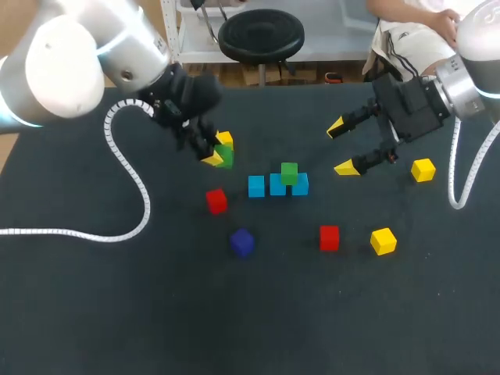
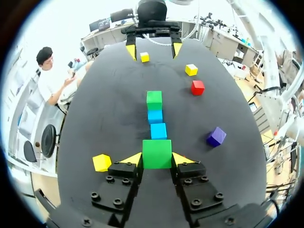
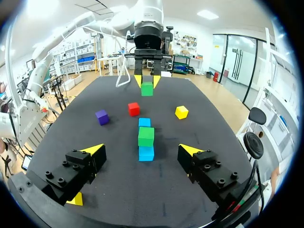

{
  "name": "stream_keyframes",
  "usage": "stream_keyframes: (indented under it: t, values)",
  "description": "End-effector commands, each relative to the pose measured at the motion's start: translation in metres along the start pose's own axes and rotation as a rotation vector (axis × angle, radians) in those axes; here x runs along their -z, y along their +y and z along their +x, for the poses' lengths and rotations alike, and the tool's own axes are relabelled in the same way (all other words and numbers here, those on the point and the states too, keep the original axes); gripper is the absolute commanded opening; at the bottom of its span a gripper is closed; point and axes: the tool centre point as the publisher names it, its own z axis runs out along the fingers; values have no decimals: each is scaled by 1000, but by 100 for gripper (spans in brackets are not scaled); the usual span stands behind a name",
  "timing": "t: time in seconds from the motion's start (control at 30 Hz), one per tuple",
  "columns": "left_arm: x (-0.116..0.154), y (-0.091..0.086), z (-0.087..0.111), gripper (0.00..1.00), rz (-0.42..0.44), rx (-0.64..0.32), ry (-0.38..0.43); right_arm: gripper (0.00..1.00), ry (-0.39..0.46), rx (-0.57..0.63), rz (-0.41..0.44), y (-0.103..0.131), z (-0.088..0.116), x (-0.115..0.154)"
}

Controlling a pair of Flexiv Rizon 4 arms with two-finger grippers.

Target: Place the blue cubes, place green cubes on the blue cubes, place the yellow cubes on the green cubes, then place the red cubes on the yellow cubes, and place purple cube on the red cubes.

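Two fingers of the left claw [image 2: 157, 160] are clamped on a green cube [image 2: 156, 152], which they half hide from above. A yellow cube [image 2: 101, 162] lies just beside this claw. Ahead of it, on the dark matte desk [image 1: 117, 312], three blue cubes [image 1: 277, 184] stand in a closely spaced row, with a second green cube [image 1: 289, 173] on top. A red cube [image 1: 216, 201] lies near. The right claw [image 1: 341, 148] hangs with its fingers wide apart, holding nothing.
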Motion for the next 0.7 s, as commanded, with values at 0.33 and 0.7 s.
stream_keyframes:
  t: [0.33, 0.7]
  values:
    - [9, -9, 3, 0, -60, -25, -26, 100, 0, 1, 2, 1, 0, 0]
    - [9, -9, 3, 0, -60, -25, -26, 100, 0, 1, 2, 1, 0, 0]
